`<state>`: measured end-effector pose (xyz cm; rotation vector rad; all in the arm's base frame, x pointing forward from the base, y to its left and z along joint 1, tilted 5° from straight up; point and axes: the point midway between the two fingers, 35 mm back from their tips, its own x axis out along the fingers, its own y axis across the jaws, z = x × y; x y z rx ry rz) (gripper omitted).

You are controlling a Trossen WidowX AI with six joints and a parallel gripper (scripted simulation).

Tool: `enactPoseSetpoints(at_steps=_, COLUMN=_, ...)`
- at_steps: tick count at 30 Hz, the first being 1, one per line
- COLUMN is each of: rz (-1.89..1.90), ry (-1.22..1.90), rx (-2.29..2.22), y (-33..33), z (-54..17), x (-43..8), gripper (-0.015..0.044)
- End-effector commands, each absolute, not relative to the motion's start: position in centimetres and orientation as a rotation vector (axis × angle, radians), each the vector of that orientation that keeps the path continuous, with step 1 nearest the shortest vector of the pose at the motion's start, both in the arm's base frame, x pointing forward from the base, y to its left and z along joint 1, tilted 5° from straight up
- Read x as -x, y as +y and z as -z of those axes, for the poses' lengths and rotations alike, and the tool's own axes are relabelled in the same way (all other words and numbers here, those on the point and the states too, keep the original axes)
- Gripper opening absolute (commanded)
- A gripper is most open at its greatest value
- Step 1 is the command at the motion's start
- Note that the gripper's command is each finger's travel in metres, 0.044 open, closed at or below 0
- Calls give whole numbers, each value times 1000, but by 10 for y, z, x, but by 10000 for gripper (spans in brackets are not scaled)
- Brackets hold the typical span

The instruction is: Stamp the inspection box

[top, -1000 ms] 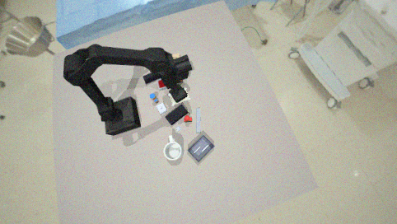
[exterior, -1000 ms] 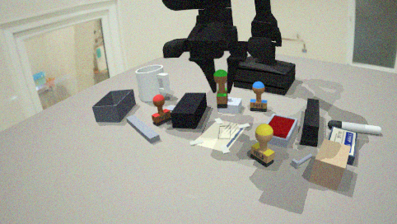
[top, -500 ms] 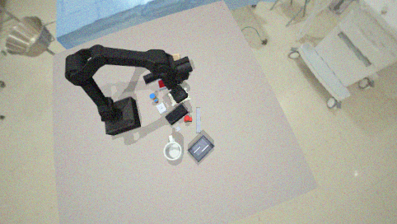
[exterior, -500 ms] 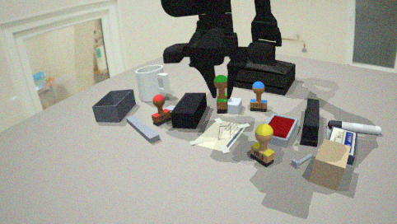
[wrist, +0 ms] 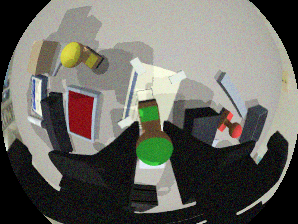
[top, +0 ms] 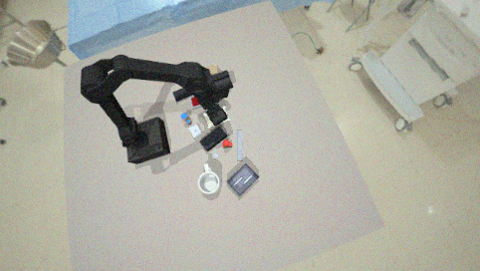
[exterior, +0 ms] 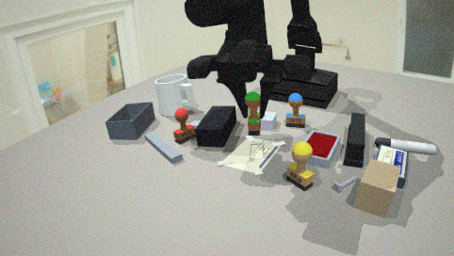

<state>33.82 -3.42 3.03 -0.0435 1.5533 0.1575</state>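
My gripper point(exterior: 254, 112) point(wrist: 151, 125) is shut on the green-topped stamp point(exterior: 253, 97) point(wrist: 154, 150), which hangs upright, foot down. Its foot is at the arm-side edge of the card point(exterior: 235, 157) point(wrist: 165, 82); in the wrist view it overlaps the near part of the drawn box. I cannot tell if it touches the card, and no word on it is readable. The card lies flat, taped at its corners. The open red ink pad point(top: 195, 102) point(exterior: 322, 143) point(wrist: 80, 114) lies to one side of the card.
A yellow stamp point(exterior: 301, 157) point(wrist: 71, 54), red stamp point(exterior: 182, 126) point(wrist: 235, 130) and blue stamp point(exterior: 296, 105) stand around the card. A black block point(top: 213, 138) point(exterior: 216, 126) is close beside it. A mug point(exterior: 170, 96), dark tray point(exterior: 131, 123), wooden block point(exterior: 377, 188) and marker point(exterior: 414, 146) lie farther out.
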Motion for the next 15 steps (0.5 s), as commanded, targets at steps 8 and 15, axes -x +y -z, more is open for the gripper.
enactPoseSetpoints(at_steps=8, rz=-161, ry=1555, rx=43, y=-33, z=-22, x=-337, gripper=0)
enactPoseSetpoints(at_steps=15, rz=-162, ry=1555, rx=42, y=-33, z=-17, x=-337, gripper=0)
